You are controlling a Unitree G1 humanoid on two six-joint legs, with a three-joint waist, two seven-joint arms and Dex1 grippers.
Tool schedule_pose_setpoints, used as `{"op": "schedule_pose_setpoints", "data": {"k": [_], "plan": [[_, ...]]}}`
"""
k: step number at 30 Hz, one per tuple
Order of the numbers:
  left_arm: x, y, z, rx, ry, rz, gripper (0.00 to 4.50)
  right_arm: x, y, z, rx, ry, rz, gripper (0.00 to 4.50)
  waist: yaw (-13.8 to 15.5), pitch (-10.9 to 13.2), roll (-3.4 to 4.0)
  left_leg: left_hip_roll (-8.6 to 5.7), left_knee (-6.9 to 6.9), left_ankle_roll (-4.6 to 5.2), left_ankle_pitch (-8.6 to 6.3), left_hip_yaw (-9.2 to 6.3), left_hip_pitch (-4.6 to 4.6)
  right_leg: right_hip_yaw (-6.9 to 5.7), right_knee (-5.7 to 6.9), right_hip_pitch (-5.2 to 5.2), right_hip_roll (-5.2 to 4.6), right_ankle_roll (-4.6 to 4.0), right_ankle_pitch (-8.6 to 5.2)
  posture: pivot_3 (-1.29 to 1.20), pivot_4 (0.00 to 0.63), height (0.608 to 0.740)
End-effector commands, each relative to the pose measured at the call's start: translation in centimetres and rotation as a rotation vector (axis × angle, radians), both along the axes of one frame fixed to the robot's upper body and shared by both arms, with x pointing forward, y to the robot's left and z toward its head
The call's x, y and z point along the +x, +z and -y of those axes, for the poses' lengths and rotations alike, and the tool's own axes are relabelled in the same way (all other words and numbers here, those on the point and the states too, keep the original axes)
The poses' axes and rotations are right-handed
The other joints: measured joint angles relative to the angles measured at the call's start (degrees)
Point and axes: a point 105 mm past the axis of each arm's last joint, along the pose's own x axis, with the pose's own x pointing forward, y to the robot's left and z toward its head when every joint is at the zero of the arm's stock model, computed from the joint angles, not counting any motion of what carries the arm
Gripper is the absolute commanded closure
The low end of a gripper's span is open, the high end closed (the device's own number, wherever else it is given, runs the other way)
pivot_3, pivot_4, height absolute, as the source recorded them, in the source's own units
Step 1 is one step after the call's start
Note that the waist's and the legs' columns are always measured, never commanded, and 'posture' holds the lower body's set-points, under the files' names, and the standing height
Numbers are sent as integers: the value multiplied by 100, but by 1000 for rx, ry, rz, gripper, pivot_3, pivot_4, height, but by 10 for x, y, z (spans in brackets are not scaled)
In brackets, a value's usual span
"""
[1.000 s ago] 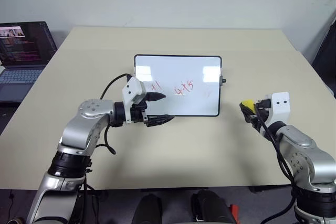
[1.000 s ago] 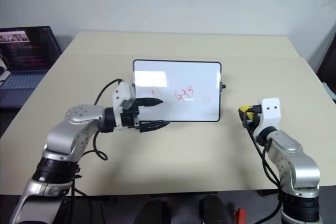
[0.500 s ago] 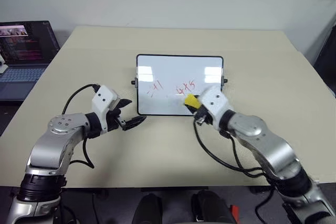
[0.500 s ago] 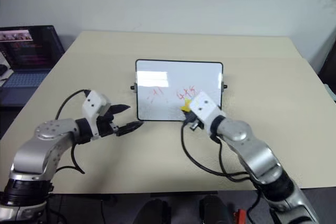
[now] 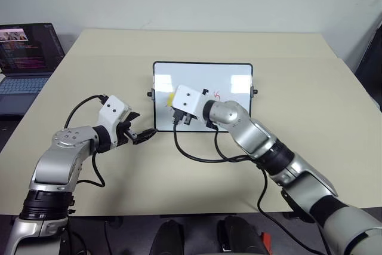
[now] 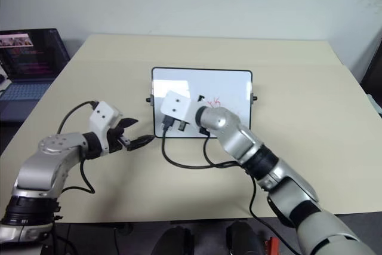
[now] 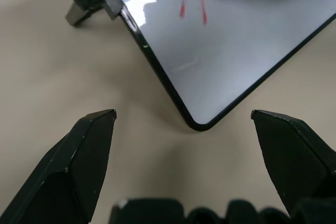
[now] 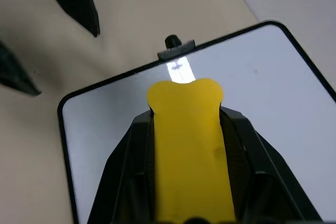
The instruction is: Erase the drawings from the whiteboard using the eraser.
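1. Where the scene is taken from largest to smallest, one beige table (image 5: 298, 88) is seen first, with everything else placed upon it or beside it.
2. One whiteboard (image 5: 230, 76) is set near the middle of the table and serves as the landmark below; it is framed in thin black, and a small black knob is seen at each of its two short sides.
3. One open laptop (image 5: 27, 58) is seen well to the left of the whiteboard, off the table's left edge.
4. Two grippers are counted. The right gripper (image 8: 184, 129) is held over the left part of the whiteboard, reached across from the right, and its fingers are pressed together on the eraser.
5. The left gripper (image 5: 140, 129) is held just off the whiteboard's lower left corner, apart from the frame, with its two black fingers (image 7: 84, 150) spread wide; in the left wrist view that rounded corner is seen between them.
6. One eraser (image 8: 186, 145) is counted, a yellow block pinched between the right gripper's fingers and projecting past their tips over the white surface, close to the whiteboard's left knob. Whether the eraser is touching the surface cannot be told.
7. Of the drawings (image 5: 216, 95), one small group of red strokes is seen right of the eraser, near the whiteboard's centre, and a few short red strokes are seen in the left wrist view near the left edge.
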Motion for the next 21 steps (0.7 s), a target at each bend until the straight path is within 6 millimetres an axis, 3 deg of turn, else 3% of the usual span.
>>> {"op": "schedule_pose_setpoints", "data": {"k": [1, 8, 15, 21], "plan": [[-2, 5, -2, 26, -13, 28, 0, 10, 8, -14, -41, 25, 57, 3164, -5, 0, 0, 0, 0, 0, 0, 1, 0, 1, 1, -1, 0, 0, 0, 0, 150, 740], [-6, 4, 4, 29, -42, 30, 0, 23, -8, -17, -128, 17, 5, 3164, 3, 0, 0, -3, -1, -1, 0, 2, -3, 0, -1, -1, -11, -1, 0, 0, 150, 740], [-5, 3, 9, 27, -58, 33, 0, 25, -37, -2, -224, 11, -86, 3165, 5, 0, 0, -6, 2, -1, 0, -3, 2, -4, 9, 2, -15, -2, 1, 0, 150, 740], [-4, 2, 13, 25, -76, 31, 0, 45, -2, 6, -131, -93, 48, 3165, 12, 0, 1, -10, 4, -1, 1, -6, 5, -7, 19, 4, -18, -3, 2, 0, 150, 740]]}}
